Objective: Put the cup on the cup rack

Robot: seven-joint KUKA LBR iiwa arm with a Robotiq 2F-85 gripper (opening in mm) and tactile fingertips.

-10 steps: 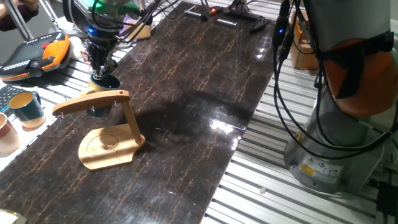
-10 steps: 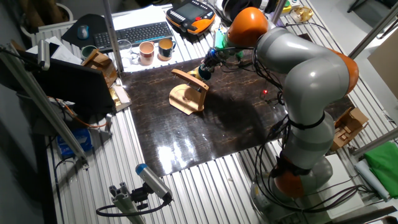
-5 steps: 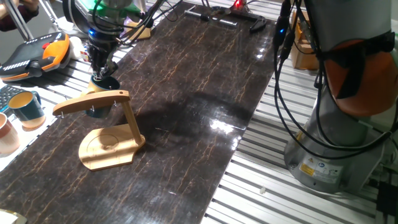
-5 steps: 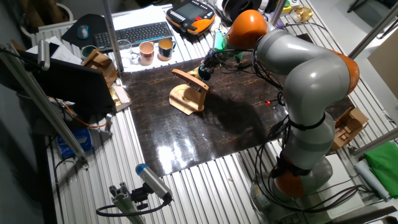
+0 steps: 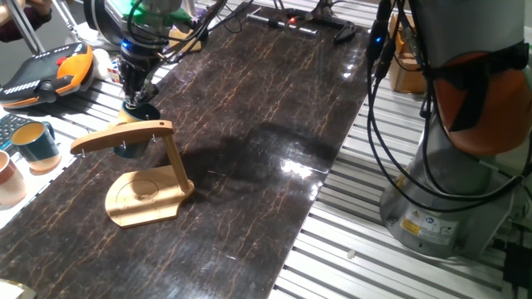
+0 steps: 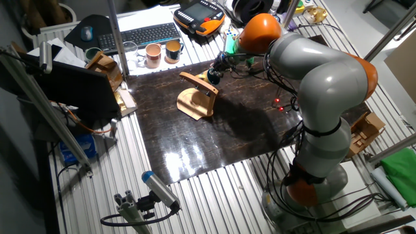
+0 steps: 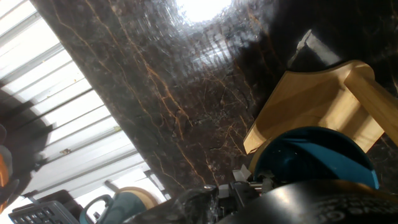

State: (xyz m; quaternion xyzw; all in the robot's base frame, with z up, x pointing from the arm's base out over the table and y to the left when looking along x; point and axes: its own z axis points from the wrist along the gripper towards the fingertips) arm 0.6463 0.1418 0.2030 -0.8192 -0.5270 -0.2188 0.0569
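Observation:
The dark teal-blue cup (image 5: 143,109) hangs in my gripper (image 5: 135,93), which is shut on its rim, just behind the middle of the cup rack's curved arm (image 5: 123,136). The light wooden cup rack (image 5: 143,198) stands on the dark marble-patterned table top (image 5: 266,124). In the other fixed view the gripper (image 6: 215,71) is right next to the rack (image 6: 194,102). In the hand view the cup's blue inside (image 7: 314,157) fills the lower right, with the rack's base (image 7: 308,107) and post (image 7: 373,99) beyond it. I cannot tell whether the handle touches a hook.
A teal cup with cream inside (image 5: 35,141) and a pinkish-beige cup (image 5: 8,178) stand left of the table top. An orange teach pendant (image 5: 51,71) lies behind them. A keyboard (image 6: 140,34) and a wooden box (image 6: 104,68) are nearby. The arm's base (image 5: 449,191) stands at the right.
The gripper with the cup has barely shifted beside the middle of the rack's arm. The rack and the other cups have not moved.

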